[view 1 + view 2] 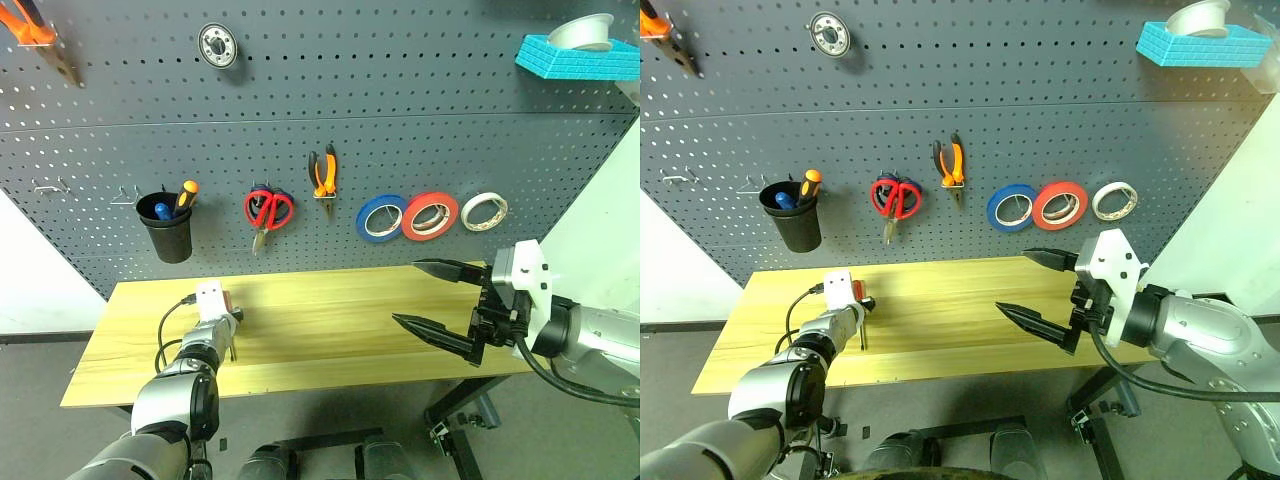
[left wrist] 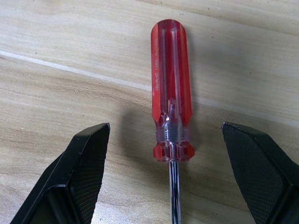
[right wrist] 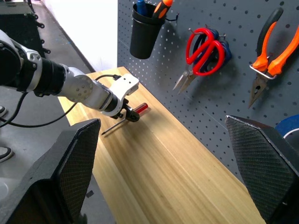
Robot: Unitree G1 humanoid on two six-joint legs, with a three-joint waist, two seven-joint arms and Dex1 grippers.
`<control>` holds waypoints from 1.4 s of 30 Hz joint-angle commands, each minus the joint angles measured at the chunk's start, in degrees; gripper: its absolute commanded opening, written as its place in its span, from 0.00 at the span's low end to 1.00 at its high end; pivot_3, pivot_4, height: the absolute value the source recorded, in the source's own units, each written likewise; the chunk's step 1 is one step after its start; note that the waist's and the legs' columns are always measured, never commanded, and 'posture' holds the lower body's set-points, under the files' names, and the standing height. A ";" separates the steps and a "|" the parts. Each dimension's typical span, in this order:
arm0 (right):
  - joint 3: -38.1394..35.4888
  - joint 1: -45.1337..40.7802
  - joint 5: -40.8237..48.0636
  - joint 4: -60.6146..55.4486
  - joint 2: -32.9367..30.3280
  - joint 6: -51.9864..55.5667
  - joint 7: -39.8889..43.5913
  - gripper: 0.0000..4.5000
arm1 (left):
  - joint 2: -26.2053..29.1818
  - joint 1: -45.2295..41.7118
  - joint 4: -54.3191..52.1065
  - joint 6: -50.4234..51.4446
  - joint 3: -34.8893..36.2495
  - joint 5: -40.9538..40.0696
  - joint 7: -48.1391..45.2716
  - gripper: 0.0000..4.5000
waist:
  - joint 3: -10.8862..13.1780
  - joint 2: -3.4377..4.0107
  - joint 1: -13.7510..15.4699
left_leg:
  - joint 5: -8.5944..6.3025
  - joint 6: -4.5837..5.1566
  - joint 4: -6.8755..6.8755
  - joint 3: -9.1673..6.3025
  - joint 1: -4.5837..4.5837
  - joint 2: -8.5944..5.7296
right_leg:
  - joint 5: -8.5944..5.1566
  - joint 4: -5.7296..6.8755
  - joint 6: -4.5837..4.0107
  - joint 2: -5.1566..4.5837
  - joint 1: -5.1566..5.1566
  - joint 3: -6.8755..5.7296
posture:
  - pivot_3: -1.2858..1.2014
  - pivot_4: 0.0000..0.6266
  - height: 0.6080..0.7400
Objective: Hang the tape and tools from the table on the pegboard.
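Left tool (image 2: pixel 170 182) wide open astride screwdriver (image 2: pixel 170 88), gripping nothing; right tool (image 1: pixel 437 305) open, empty.

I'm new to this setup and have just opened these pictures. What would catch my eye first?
Probably the red-handled screwdriver lying flat on the wooden table, with the open left gripper straddling its handle. Next, the row hung on the grey pegboard: red scissors, orange pliers and the red tape between a blue roll and a white roll. The right gripper hangs open above the table.
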 commanded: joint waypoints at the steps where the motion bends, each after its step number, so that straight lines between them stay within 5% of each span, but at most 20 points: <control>1: -2.50 0.14 2.44 -2.03 -1.44 0.80 -0.34 1.00 | 0.31 -0.04 -1.48 0.42 0.61 -0.50 0.26 0.89 | 0.00 0.00 0.02 | 0.00 0.00 0.00 0.00 0.00 0.00 | 0.00 0.00 0.00 0.00 0.00 0.00 | 0.40 0.03 0.55; 42: -11.67 9.19 14.65 -6.21 -7.21 4.76 -2.51 1.00 | -0.74 -0.83 -3.58 4.06 2.05 -2.92 0.82 0.89 | 1.32 0.15 0.18 | -0.37 0.52 -0.04 0.13 -0.14 0.00 | -0.02 -0.82 0.09 -0.19 0.01 -0.03 | 0.38 0.19 0.55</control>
